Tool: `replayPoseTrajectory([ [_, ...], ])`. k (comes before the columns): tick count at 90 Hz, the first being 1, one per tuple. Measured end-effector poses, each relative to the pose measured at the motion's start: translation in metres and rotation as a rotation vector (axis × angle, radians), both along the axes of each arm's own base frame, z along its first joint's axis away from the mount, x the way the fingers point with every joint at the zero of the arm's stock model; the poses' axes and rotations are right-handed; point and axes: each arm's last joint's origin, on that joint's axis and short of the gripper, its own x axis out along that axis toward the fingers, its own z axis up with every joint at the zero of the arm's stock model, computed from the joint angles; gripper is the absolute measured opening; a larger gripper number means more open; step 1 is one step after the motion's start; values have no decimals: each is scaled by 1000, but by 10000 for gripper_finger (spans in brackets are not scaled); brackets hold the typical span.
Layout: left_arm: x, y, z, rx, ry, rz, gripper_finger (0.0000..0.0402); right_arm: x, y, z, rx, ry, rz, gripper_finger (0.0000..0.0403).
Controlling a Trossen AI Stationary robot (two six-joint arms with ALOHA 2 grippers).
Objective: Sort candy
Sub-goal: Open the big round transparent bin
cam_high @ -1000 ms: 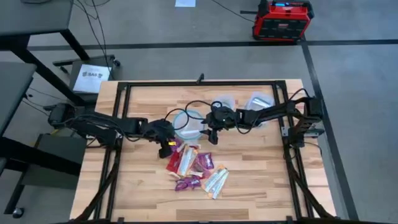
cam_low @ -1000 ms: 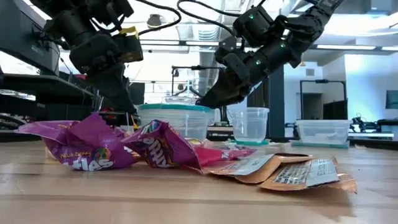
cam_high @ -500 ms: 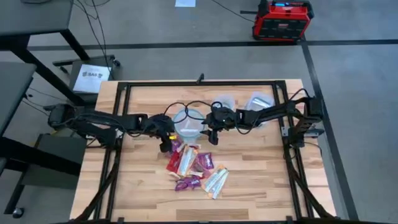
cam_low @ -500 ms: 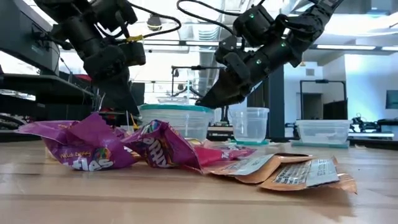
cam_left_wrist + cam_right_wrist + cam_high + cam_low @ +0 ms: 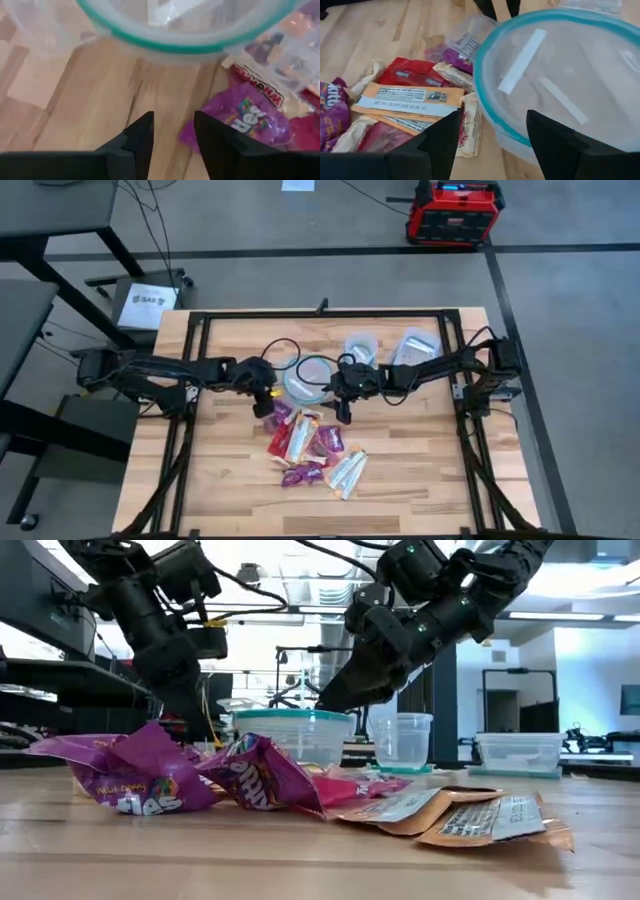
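Two grippers hang over the table with fingers spread, nothing between them. Left gripper [image 5: 264,402] sits at about nine o'clock of the round teal-rimmed container [image 5: 305,379], just above the candy [image 5: 313,448] pile's upper edge (a purple packet [image 5: 247,117] lies right past its fingers). Right gripper [image 5: 343,402] hovers at the container's four o'clock. That heap of red, purple, orange and silvery wrappers lies mid-table, at six o'clock of the container.
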Motion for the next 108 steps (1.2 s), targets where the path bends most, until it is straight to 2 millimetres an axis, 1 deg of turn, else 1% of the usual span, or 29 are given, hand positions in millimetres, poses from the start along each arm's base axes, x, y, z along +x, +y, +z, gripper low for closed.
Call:
replayPoseTrajectory([
  [9,-4,-1,11,3,-29,0,127,-1,0,13,-5,-15,4,214],
  [20,-9,-1,30,17,-106,-3,127,-5,-7,32,-33,-58,-3,214],
  [29,-11,-2,40,26,-167,-4,127,-8,-17,37,-37,-67,-33,214],
  [39,-9,-2,44,33,-218,-6,127,-10,-28,35,-38,-49,-66,214],
  [56,4,-1,37,29,-229,-59,127,-10,-41,22,-33,10,-103,214],
  [83,29,2,14,19,-222,-78,127,-11,-41,18,-30,47,-101,214],
  [97,34,4,5,26,-188,-89,127,-13,-40,16,-24,79,-102,214],
  [108,34,7,4,40,-182,-89,127,-13,-40,15,-11,89,-111,214],
])
